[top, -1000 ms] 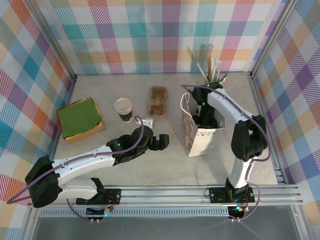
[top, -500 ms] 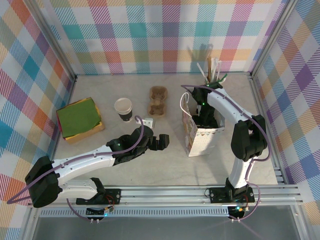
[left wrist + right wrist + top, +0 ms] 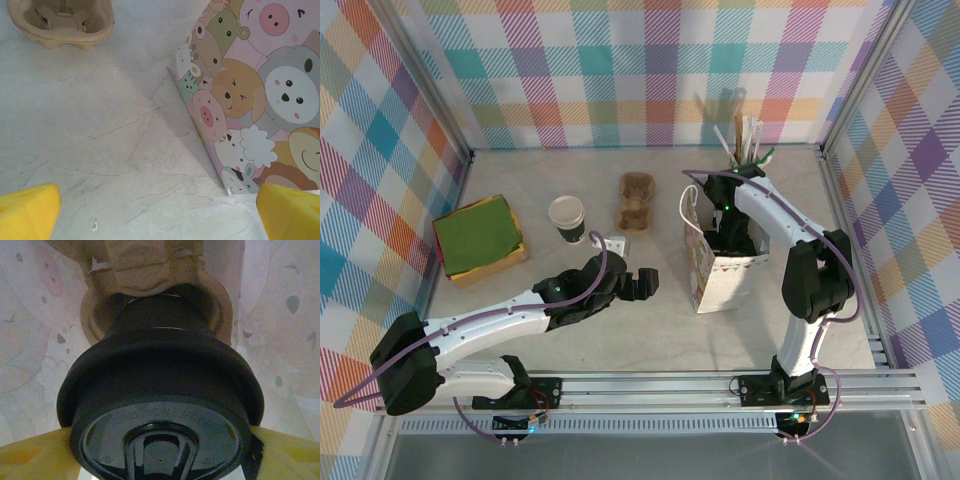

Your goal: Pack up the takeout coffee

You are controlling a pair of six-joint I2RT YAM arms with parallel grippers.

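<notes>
A: Starting near. Left gripper (image 3: 644,283) is hovering low over the table (image 3: 650,335), lower centre of the top view. Its jaws are spread wide and pinching nothing. In its wrist view the yellow fingertips (image 3: 27,212) are sitting in the two bottom corners with bare marble between them.

B: What's it facing?

A: The paper bag (image 3: 718,272), just to its right. It's standing upright at centre right, mouth open, cartoon animals on the side.

B: Where's the takeout coffee?

A: Takeout coffee (image 3: 160,405) is sitting inside the bag. Its black lid is facing the camera at lower centre of the right wrist view. The dark base is resting in a beige pulp holder (image 3: 150,270) at the top of that frame, with bag walls behind.

B: Right side?

A: Right arm (image 3: 772,218) is dipping into the bag mouth. Right gripper (image 3: 159,457) is straddling the lid, its yellow fingers (image 3: 30,457) showing at both bottom corners, close against the rim. Can't tell whether they're pinching it or just clear of it.

B: Farther back?

A: The left arm's white camera mount is showing left of centre. A lidless cup (image 3: 567,217) is standing just beyond it. A green-topped stack (image 3: 478,237) is sitting at the left edge. A pulp cup carrier (image 3: 635,200) is lying at upper centre. A holder of straws and sticks (image 3: 745,148) is standing at upper right, behind the bag near the back wall.
</notes>
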